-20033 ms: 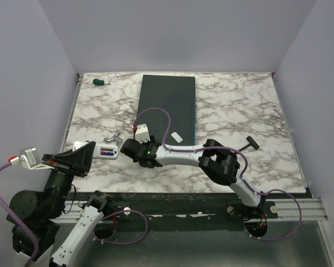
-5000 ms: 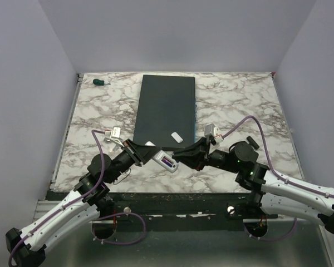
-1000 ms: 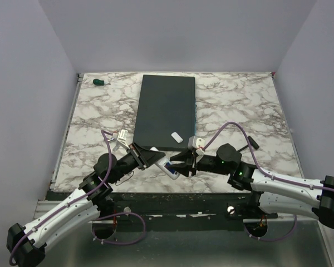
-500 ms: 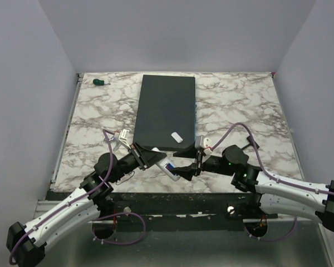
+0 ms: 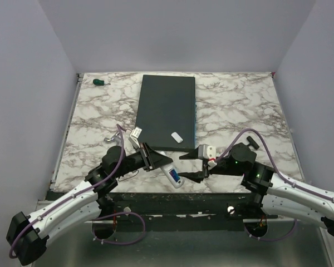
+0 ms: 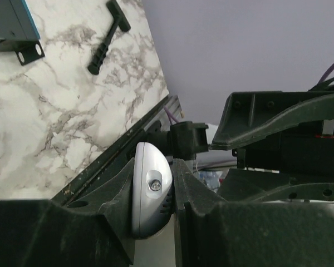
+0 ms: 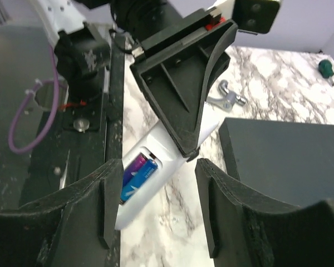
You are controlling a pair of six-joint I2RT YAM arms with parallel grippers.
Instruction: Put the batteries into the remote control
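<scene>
Marble-patterned table [image 5: 239, 105], pale lilac walls [image 5: 178, 33] on three sides. Dark grey slab [image 5: 167, 108] lies lengthwise at mid-table, with a small white cover piece [image 5: 177, 137] on its near end. Green-handled screwdriver [image 5: 101, 82] at the far left corner, well apart from everything else. Black T-shaped tool [image 6: 108, 36] lies flat on the right side of the table; the top view shows only its head, as the right arm hides the rest. Small silvery metal piece [image 7: 231, 97] on the marble beside the slab's near left corner.

Left gripper [image 5: 158, 160]: clamped on the remote control [image 5: 173, 176], one finger on each side of the white body. The remote sits tilted, battery bay up, near the front edge of the table between the two arms. Its rounded end with one screw shows between the fingers in the left wrist view.

Batteries [image 7: 136, 172]: seated in the open bay, purple and blue. The left gripper's broad finger hides the remote above the bay.

Right gripper [image 5: 192, 167]: jaws spread apart, gripping nothing, just beside the remote's free end. Contact with it cannot be told.
</scene>
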